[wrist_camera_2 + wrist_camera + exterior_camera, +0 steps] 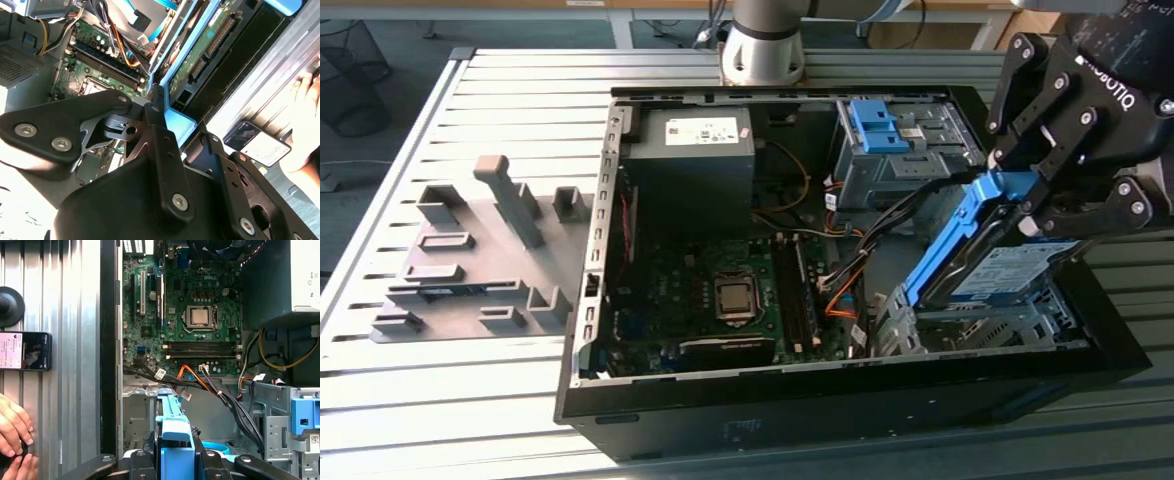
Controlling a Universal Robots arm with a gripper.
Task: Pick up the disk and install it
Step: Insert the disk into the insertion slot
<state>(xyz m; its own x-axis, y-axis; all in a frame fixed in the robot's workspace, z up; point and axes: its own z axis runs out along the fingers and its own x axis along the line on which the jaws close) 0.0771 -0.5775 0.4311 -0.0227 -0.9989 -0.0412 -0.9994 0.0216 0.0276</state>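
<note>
A black claw [1041, 195] is clamped on the blue frame of the disk [1001, 268]. It holds the disk tilted over the metal drive cage [961, 325] at the near corner of an open computer case [854, 410], on the exterior view's right. Farther in lie a green circuit board [720, 290] and a dark grey power box [694, 165]. The case sits on a slatted metal table [454, 400]. In the first wrist view, a person's hand [12, 432] rests near a phone [25, 351] on the table.

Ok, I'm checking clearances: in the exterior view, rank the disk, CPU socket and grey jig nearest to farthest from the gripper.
1. The disk, held in the gripper, exterior view's right.
2. The CPU socket, middle of the motherboard.
3. The grey jig, on the table, exterior view's left.
</note>
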